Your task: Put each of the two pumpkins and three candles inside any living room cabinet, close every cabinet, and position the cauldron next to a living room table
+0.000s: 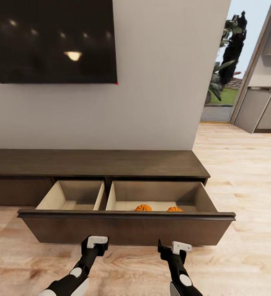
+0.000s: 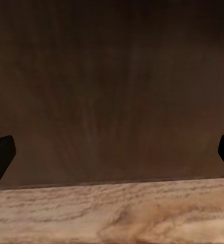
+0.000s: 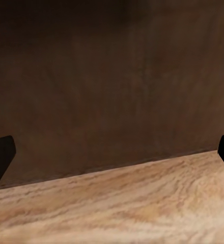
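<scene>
At twelve o'clock of both spread, empty claws [image 1: 97, 242] [image 1: 175, 248], the drawer [image 1: 127, 226] held pumpkins [image 1: 143, 208]; an uneven push risked jamming it.

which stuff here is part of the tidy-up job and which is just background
Part of the job:
- cabinet, its drawer pulled out
- two pumpkins in the right compartment
- left gripper and right gripper, both open

Background:
- TV
- plant outside
</scene>
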You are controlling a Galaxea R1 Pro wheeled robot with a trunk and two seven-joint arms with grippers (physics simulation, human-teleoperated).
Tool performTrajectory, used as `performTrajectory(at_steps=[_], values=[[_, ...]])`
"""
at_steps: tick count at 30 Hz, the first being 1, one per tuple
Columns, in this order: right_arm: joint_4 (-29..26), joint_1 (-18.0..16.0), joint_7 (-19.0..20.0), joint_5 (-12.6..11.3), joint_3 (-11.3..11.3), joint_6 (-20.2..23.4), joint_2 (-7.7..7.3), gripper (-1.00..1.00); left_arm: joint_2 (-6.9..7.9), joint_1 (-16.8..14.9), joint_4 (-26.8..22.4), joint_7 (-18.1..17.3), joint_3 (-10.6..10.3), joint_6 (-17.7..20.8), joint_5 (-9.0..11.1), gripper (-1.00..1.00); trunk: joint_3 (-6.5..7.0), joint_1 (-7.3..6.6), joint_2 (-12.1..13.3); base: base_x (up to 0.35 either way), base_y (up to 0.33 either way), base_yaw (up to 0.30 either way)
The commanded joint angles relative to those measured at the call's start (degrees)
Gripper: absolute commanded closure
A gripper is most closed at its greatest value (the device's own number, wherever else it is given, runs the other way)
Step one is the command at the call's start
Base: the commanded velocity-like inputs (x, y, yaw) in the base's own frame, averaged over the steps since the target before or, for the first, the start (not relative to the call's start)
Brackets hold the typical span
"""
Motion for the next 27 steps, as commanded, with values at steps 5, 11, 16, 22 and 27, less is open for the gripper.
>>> performTrajectory(at_steps=[5,11,16,22,27], values=[[-1.3,0.3,-0.3,-0.5,0.5,-0.5,-0.05,-1.00,0.04,0.0,-0.1,0.4,-0.5,-0.1,0.1,-1.00,-1.16,0.11,-0.1,0.000,0.000,0.000],[-3.8,2.4,-0.2,-0.5,0.5,-0.5,-0.10,-1.00,0.05,0.0,-0.1,0.4,-0.5,0.0,0.1,-1.00,-2.27,0.24,-0.2,0.000,0.000,0.000],[-4.1,2.9,-0.3,-0.6,0.4,-0.4,-0.40,-1.00,-0.32,0.0,-0.1,0.7,-0.5,0.0,0.0,-1.00,-2.27,0.24,-0.2,0.000,0.000,0.000],[-4.1,3.0,-0.3,-0.5,0.4,-0.4,-0.48,-1.00,-1.18,0.0,-0.1,0.9,-0.5,-0.1,0.1,-1.00,-2.27,0.24,-0.2,0.000,0.000,0.000],[-4.1,3.0,-0.3,-0.5,0.4,-0.4,-0.49,-1.00,-1.21,0.0,-0.1,0.9,-0.6,-0.1,0.1,-1.00,-2.27,0.24,-0.2,0.012,0.000,0.000]])
